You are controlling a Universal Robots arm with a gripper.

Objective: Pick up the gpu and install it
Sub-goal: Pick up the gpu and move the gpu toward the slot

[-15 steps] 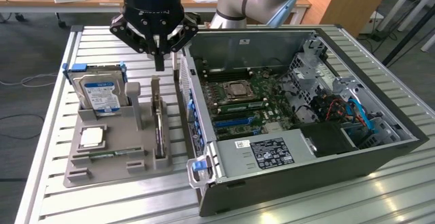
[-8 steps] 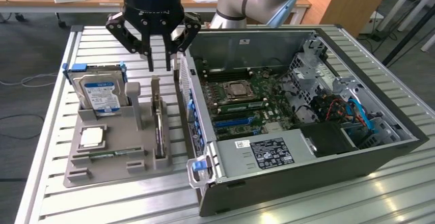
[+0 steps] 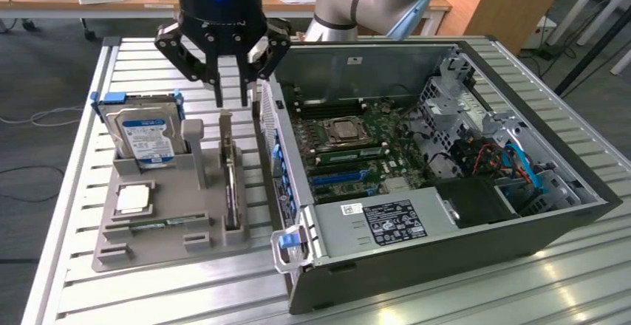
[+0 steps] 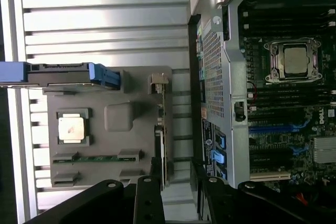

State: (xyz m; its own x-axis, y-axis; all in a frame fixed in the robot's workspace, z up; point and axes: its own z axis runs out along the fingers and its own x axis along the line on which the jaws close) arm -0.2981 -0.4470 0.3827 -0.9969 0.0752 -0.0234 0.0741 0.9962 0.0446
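Observation:
The gpu (image 3: 230, 185) stands on its edge in a slot of the grey holder (image 3: 148, 247), a thin brownish card with a metal bracket at its far end. In the wrist view the gpu (image 4: 163, 129) runs edge-on along the holder's side (image 4: 119, 116) nearest the computer. My gripper (image 3: 233, 103) hangs open just above the card's far end, nothing between its black fingers. The wrist view shows my gripper (image 4: 176, 169) with its fingertips straddling the line of the card, clear of it.
An open computer case (image 3: 552, 229) lies beside the holder, its motherboard (image 3: 345, 148) and blue slots exposed. A hard drive (image 3: 146, 134) in a blue frame, a processor chip (image 3: 133, 199) and a green memory stick (image 3: 158, 224) also sit in the holder. All rests on a slatted metal table (image 3: 118, 295).

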